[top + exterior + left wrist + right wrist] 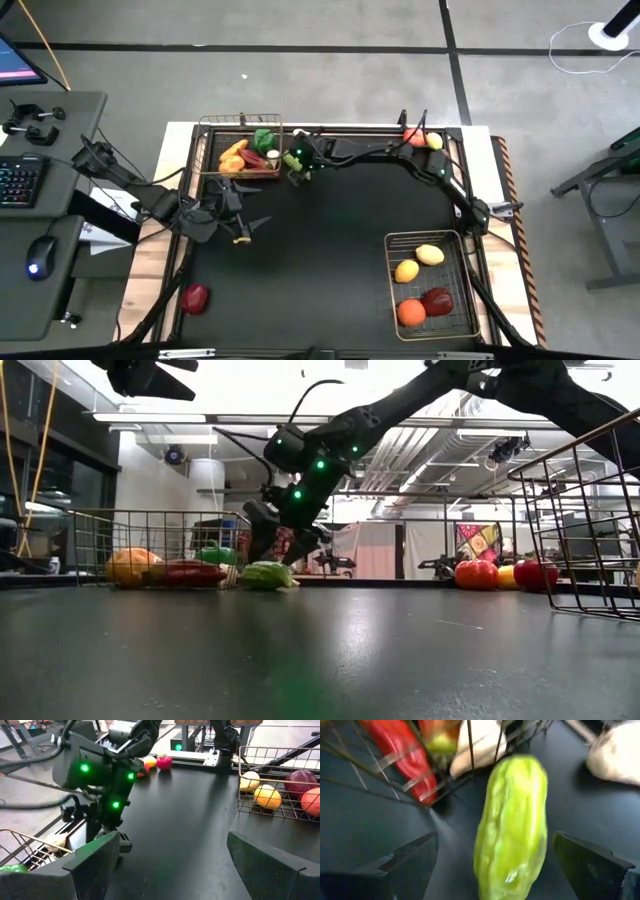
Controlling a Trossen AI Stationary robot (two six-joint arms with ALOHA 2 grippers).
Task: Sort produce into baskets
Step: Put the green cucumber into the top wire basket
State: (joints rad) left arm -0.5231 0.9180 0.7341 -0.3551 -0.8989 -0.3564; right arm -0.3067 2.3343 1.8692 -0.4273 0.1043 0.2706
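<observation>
Black surface (pixel 320 240) on a pale frame, grey floor around; a desk with keyboard and mouse sits off to the left arm's side.

Sorted so far, as I judge it: the copper-rimmed basket (pixel 240 121) holds several pieces (orange, red, green, white); the silver basket (pixel 388 270) holds two lemons, an orange and a dark-red piece.

Right pincer (pixel 495 865): released, fingers spread wide, nothing gripped. A green cucumber (pixel 512 827) lies on the surface straight ahead of it, in line with the gap between the fingers, just outside the copper basket's mesh.

Left pincer (pixel 165 862): released, empty, hovering over bare surface, with the right arm working ahead of it.

Left to do: the cucumber; a cluster of red and yellow pieces (pixel 421 138) well behind the right pincer; a lone dark-red piece (pixel 195 297) behind the left pincer. Roughly two-thirds done.
</observation>
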